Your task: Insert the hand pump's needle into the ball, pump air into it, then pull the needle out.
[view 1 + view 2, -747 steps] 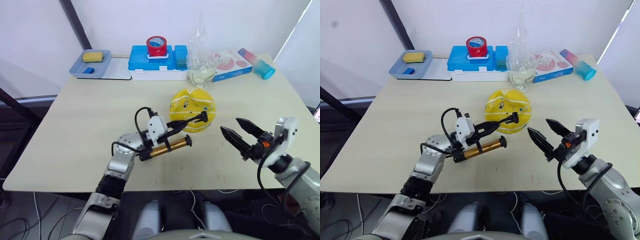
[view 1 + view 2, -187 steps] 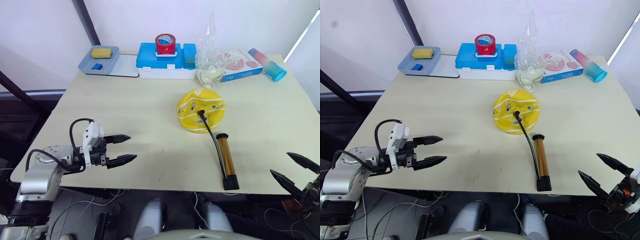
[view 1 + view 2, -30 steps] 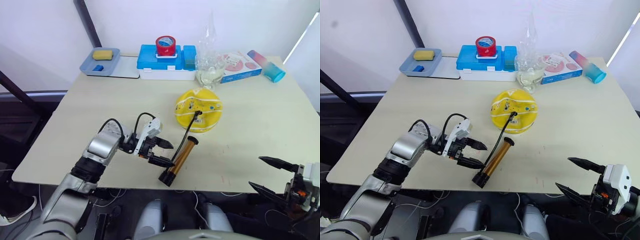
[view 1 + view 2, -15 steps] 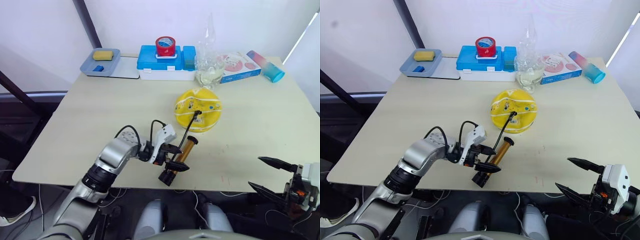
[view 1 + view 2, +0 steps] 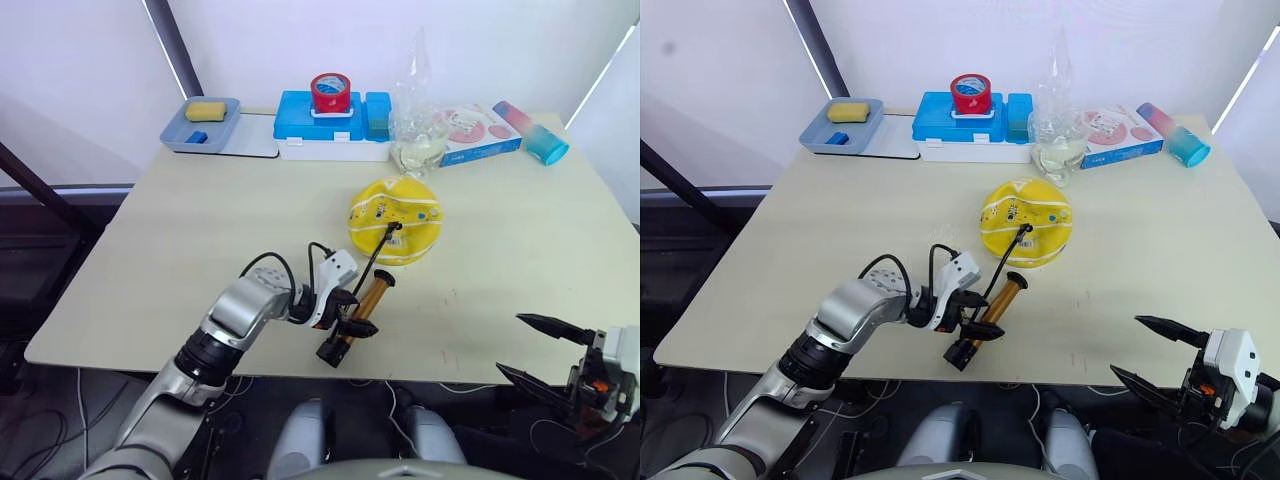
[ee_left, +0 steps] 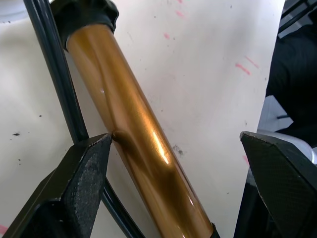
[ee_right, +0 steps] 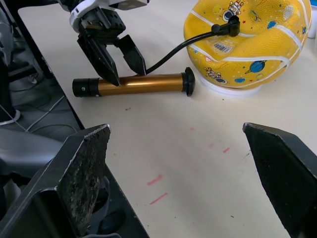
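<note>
Left arm reaches across the table (image 5: 200, 230); its gripper (image 5: 352, 312) straddles the pump (image 5: 362, 312), fingers spread, unclosed; the hose runs to the ball (image 5: 396, 219); right gripper (image 5: 548, 350) hangs open off the near edge.

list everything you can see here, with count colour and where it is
ball: 1, yellow with white stripes, mid-table
hand pump: 1, copper-brown with black ends, lying near the front edge, between the left gripper's fingers
hose: 1, black, running from the pump to the ball's top
tape roll: 1, red, on the blue box
box: 1, blue and white, far edge
tray: 1, grey-blue, far left, holding a yellow block and a small blue piece
clear bag: 1, right of the box
flat carton: 1, pink and blue, far right
tube: 1, pink-to-blue, far right corner
table: 1, beige
left gripper: open, straddling the pump
right gripper: open, off the front right edge
</note>
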Robot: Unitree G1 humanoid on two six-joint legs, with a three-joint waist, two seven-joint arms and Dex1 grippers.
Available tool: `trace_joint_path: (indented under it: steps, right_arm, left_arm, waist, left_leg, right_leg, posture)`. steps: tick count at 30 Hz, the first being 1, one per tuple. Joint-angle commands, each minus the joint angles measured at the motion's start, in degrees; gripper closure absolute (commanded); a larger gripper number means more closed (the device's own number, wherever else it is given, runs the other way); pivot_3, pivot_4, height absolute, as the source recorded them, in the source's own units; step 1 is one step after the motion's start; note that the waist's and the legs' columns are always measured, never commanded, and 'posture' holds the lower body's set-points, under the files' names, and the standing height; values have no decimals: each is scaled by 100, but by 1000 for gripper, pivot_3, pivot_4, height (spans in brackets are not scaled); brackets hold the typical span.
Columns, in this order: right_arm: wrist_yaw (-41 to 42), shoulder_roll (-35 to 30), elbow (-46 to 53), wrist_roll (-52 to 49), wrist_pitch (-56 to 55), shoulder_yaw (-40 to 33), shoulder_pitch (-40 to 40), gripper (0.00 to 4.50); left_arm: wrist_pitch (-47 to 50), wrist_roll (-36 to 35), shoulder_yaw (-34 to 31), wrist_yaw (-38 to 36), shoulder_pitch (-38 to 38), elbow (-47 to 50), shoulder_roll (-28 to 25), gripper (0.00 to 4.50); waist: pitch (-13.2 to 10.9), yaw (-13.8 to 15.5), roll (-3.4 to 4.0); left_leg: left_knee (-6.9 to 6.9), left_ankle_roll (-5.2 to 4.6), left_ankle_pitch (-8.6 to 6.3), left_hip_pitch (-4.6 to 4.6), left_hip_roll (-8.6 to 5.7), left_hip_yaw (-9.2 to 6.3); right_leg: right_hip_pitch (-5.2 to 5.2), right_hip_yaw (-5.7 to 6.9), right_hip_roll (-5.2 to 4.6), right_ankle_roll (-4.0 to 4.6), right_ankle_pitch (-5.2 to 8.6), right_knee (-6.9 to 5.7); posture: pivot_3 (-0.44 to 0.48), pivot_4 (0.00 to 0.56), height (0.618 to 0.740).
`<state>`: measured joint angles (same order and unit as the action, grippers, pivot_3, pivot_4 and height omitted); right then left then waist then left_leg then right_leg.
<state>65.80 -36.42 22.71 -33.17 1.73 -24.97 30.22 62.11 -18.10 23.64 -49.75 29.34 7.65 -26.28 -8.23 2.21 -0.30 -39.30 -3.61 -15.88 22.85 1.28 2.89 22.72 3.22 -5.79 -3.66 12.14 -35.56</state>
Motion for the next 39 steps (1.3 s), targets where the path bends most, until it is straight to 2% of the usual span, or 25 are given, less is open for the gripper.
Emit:
trace_joint_path:
  steps: [1, 12, 16, 19, 21, 27, 31, 39]
  right_arm:
    - [-8, -25, 196, -109, -62, -25, -45, 0]
    - [-23, 9, 184, -72, -112, -18, -30, 0]
    - [-30, 27, 188, -53, -135, -5, -10, 0]
    - [-35, 60, 195, -20, -175, 24, 33, 0]
    - [-34, 81, 194, 10, -207, 51, 57, 0]
    - [-76, 128, 201, 7, -244, 83, 76, 0]
    - [-93, 119, 207, -19, -234, 85, 58, 0]
    - [-89, 92, 179, -28, -235, 88, 28, 0]
  left_arm:
    - [-20, 102, 208, 132, 86, -80, 58, 81]
    - [149, 163, 520, 372, 275, -518, 365, 81]
    - [151, 155, 538, 388, 341, -646, 427, 1668]
    - [203, 100, 507, 379, 361, -741, 465, 3031]
    - [199, 103, 512, 368, 379, -786, 466, 3417]
    - [192, 15, 372, 326, 429, -806, 484, 3417]
    - [82, -165, 353, 28, 435, -537, 329, 3417]
    - [-1289, -228, 192, -644, 114, -334, 68, 3417]
  waist:
    - [0, 3, 0]
    - [0, 3, 0]
    - [0, 5, 0]
    - [0, 9, -1]
    - [0, 10, -1]
    - [0, 5, -1]
    - [-1, 1, -1]
    - [-1, 12, -1]
  left_leg:
    - [0, 0, 0, 0, 0, 0]
    - [0, 0, 0, 1, -1, 0]
    - [0, 0, 0, 1, -1, -1]
    - [2, 0, 0, 2, -2, -1]
    - [2, 0, 0, 4, -2, -2]
    - [0, 0, 0, 2, -1, -2]
    - [2, 0, 0, 3, -2, -2]
    - [6, 0, -1, 12, -4, 0]
  right_leg:
    - [0, 0, 0, 0, 0, 0]
    - [0, 1, -1, -3, 2, 1]
    - [0, 1, -2, -2, 1, 1]
    - [1, 1, -2, 8, -4, 2]
    - [1, 3, -2, 8, -4, 3]
    - [5, 3, -6, -6, 5, 2]
    - [7, 4, -8, 3, 0, 3]
    - [19, 3, -12, 18, -3, 5]
  posture:
    - [0, 150, 737]
    - [0, 150, 737]
    - [0, 150, 737]
    - [0, 150, 737]
    - [0, 150, 737]
    - [0, 150, 737]
    - [0, 150, 737]
    - [0, 150, 737]
